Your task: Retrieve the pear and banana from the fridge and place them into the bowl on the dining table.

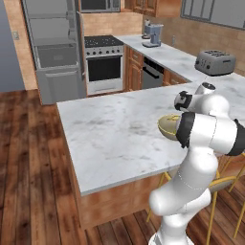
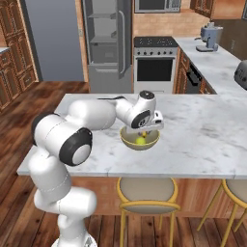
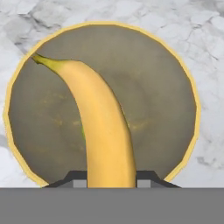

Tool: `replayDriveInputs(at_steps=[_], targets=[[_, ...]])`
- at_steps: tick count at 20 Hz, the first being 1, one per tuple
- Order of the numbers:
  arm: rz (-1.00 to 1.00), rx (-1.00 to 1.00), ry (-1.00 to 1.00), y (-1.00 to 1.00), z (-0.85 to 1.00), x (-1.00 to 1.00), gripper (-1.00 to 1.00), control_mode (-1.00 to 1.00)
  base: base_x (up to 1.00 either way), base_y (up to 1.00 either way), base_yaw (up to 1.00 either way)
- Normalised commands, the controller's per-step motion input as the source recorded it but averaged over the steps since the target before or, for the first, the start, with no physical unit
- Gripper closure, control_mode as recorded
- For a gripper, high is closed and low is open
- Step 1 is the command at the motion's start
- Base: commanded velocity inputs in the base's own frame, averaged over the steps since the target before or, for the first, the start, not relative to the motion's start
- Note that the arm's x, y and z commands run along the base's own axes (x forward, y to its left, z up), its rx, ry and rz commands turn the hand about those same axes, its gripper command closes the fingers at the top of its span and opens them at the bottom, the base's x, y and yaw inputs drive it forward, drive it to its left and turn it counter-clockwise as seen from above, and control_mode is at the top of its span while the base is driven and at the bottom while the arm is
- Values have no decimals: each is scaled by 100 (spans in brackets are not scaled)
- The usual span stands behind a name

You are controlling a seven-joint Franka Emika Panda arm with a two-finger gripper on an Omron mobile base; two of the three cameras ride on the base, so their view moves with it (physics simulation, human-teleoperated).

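Nearest the base, two stools (image 2: pixel 147 193) with tan seats and yellow frames are tucked under the front edge of the dining table (image 2: pixel 207 140), whose white, grey-veined marble surface sits on a reddish-brown wooden base over a dark plank floor.

On that surface, near the front edge, stands one bowl (image 2: pixel 140 140), olive-tan with a paler yellow rim. In the right base view something small and yellow-green lies at its bottom, likely the pear (image 2: pixel 140 141); in the hand view only a thin green sliver (image 3: pixel 82 131) shows beside the banana.

One banana (image 3: pixel 103 127) is in sight. The jaws are closed tight on its thick end, and it juts away from the hand across the bowl's hollow, its dark-tipped stem reaching the far rim in the hand view. Whether it touches the bowl I cannot tell.

The arm rises from the base, bends at a dark elbow joint and reaches forward over the surface, the wrist turned down so the gripper (image 2: pixel 143 131) hangs directly above the bowl.

Beyond the table, one toaster (image 1: pixel 215 62) and one coffee maker (image 1: pixel 153 34) stand on the wall counter. At the far wall are one steel oven (image 2: pixel 154 65) with a microwave (image 2: pixel 157 5) above it and, to its left, the grey fridge (image 2: pixel 107 43), doors open and shelves showing.
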Motion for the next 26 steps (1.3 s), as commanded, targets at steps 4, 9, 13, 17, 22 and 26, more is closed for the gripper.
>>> replayDriveInputs(at_steps=[4, 9, 13, 17, 22, 26], targets=[[0, 0, 0, 0, -25, 11, 100, -100, 0, 0, 0], [0, 0, 0, 0, -15, 20, 100, -100, 0, 0, 0], [0, 0, 1, 0, -10, 21, 100, -100, 0, 0, 0], [0, 0, 1, 0, -10, 17, 100, -100, 0, 0, 0], [0, 0, 0, 0, -11, 6, -100, -100, 0, 0, 0], [0, 0, 0, 0, -5, 0, -100, -100, 0, 0, 0]])
